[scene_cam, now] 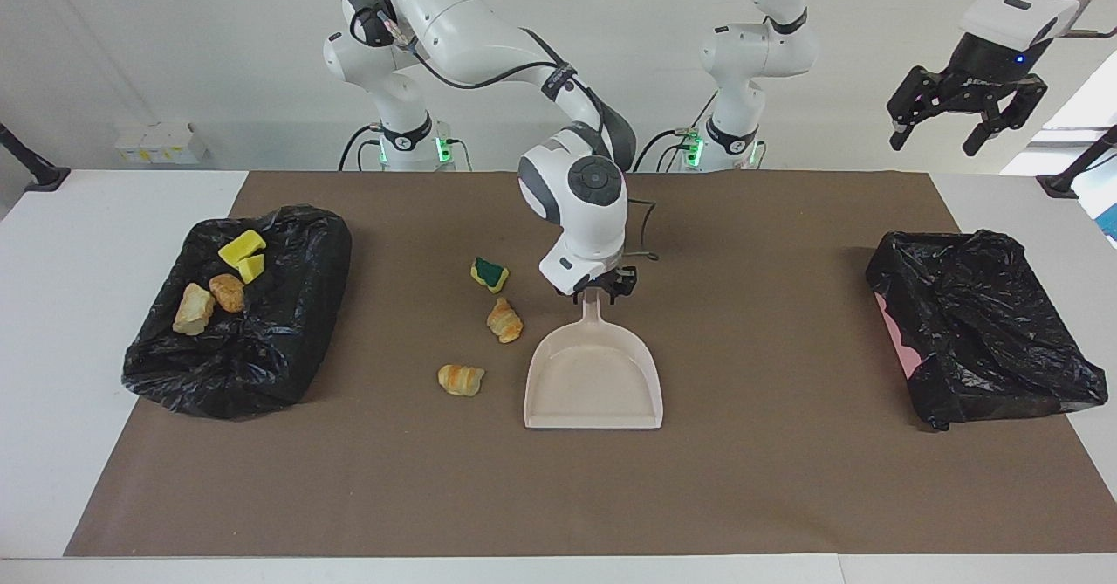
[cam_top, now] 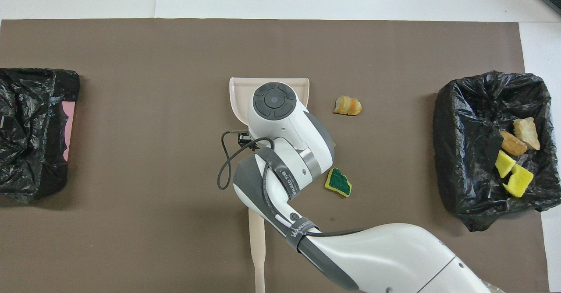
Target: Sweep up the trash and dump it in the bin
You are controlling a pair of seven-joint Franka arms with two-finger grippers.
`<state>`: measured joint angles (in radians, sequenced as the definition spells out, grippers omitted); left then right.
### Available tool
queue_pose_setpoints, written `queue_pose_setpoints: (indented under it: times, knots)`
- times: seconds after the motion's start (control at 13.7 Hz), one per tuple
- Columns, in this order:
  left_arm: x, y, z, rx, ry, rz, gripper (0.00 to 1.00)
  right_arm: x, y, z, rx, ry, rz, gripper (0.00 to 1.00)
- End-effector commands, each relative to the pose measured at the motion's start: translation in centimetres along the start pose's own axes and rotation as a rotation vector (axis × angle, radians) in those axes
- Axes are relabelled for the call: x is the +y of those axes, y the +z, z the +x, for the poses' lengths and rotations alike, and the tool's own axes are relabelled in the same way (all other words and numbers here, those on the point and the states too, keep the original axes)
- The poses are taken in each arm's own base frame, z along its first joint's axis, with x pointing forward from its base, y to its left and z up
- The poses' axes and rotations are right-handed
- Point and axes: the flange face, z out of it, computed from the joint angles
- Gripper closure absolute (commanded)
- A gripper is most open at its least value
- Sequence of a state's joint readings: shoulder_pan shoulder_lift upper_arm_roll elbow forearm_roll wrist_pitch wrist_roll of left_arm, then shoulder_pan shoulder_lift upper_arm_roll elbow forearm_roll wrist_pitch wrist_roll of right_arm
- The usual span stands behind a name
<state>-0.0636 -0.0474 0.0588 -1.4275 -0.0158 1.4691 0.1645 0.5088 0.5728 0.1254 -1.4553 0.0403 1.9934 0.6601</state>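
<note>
Facing view. Right gripper (scene_cam: 600, 288) sits low at the top of the dustpan (scene_cam: 593, 379) handle. Whether its jaws clamp the handle or have let go, I cannot tell. Pan lies flat on the mat (scene_cam: 750, 479), mouth turned away from the robots, likely set square for a sweep. Three bits of trash loose on the mat beside the pan, toward the right arm's end: green sponge (scene_cam: 489, 273) nearest the robots, croissant (scene_cam: 504, 319) just beside the pan's shoulder, second croissant (scene_cam: 460, 379) farthest out. Four more pieces rest in the bin (scene_cam: 288, 366) at the right arm's end: two yellow sponges (scene_cam: 243, 252), two bread lumps (scene_cam: 209, 300). Left gripper (scene_cam: 966, 113) hangs high off the left arm's end, jaws apart, holding nothing, waiting. Second bin (scene_cam: 986, 340) under it shows no trash.

Overhead view. Right arm covers most of the pan; only its lip shows. Brush (cam_top: 258, 245) handle lies near the robots, untouched. By my reading the brush comes next.
</note>
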Motion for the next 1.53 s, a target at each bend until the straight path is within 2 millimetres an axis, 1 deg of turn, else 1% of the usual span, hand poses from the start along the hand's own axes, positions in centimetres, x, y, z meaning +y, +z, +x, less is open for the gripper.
queue_pose_setpoints:
  times: [0.0,0.15,0.22,0.29,0.44,0.51,0.58,0.66,0.73,0.8,0.88,0.95,1.02,1.1,1.17,1.24,1.31,1.39,1.46]
  knots:
    - [-0.2,-0.5,-0.5,-0.008,0.001,0.012,0.0,1.3,-2.6,-0.5,-0.008,-0.057,0.016,0.0]
    - [-0.2,-0.5,-0.5,-0.008,0.003,0.011,0.0,1.7,-4.8,-1.6,-0.009,-0.066,0.013,0.0]
    - [-0.2,-0.5,-0.5,-0.008,0.001,0.012,0.0,2.3,-6.2,-2.0,0.001,-0.063,0.013,0.0]
    - [-0.2,-0.5,-0.5,-0.01,0.001,0.011,0.0,3.4,-7.8,-1.9,0.014,-0.074,0.019,0.0]
    - [-0.2,-0.5,-0.5,-0.008,0.003,0.011,0.0,7.6,-11.0,-0.4,0.021,-0.138,0.01,0.0]
    - [-0.2,-0.5,-0.5,-0.008,-0.005,0.012,0.0,10.3,-12.7,0.6,0.033,-0.174,0.008,0.0]
    - [0.6,-0.5,-0.6,-0.017,0.001,0.006,0.0,13.0,-14.0,1.6,0.039,-0.201,0.007,0.0]
    - [1.1,-0.1,-1.1,-0.061,0.013,0.002,0.0,15.7,-15.2,2.5,0.044,-0.221,0.004,0.0]
    - [1.5,-0.3,-1.6,-0.076,0.018,-0.001,0.0,18.3,-15.8,3.4,0.044,-0.229,0.001,0.0]
    - [1.2,-0.3,-1.7,-0.081,0.013,-0.002,0.0,20.4,-17.0,4.0,0.06,-0.233,-0.002,0.0]
    - [0.9,-0.4,-1.8,-0.079,0.0,-0.005,0.0,22.6,-17.7,4.6,0.072,-0.233,-0.012,0.0]
    - [1.7,-0.3,-1.6,-0.076,0.007,-0.005,0.0,24.7,-18.8,4.8,0.08,-0.229,-0.02,0.0]
    - [2.7,0.3,-1.4,-0.077,-0.008,-0.005,0.0,26.4,-19.2,5.0,0.077,-0.236,-0.039,0.0]
    - [5.4,0.3,-0.9,-0.032,0.009,-0.006,0.0,27.6,-20.3,4.8,0.088,-0.253,-0.068,0.0]
    - [7.0,1.5,-0.5,-0.017,0.036,-0.006,0.0,28.3,-21.0,4.6,0.1,-0.274,-0.096,0.0]
    - [9.1,2.6,-0.2,-0.011,0.077,-0.009,0.0,29.3,-22.1,4.4,0.114,-0.287,-0.11,0.0]
    - [12.1,3.7,0.2,-0.01,0.131,-0.015,0.0,29.6,-23.2,3.7,0.119,-0.281,-0.107,0.0]
    - [14.0,5.1,0.5,-0.008,0.15,-0.016,0.0,29.3,-23.6,2.3,0.088,-0.267,-0.099,0.0]
    - [16.2,6.6,0.7,-0.001,0.149,-0.021,0.0,29.0,-23.0,0.9,0.046,-0.244,-0.101,0.0]
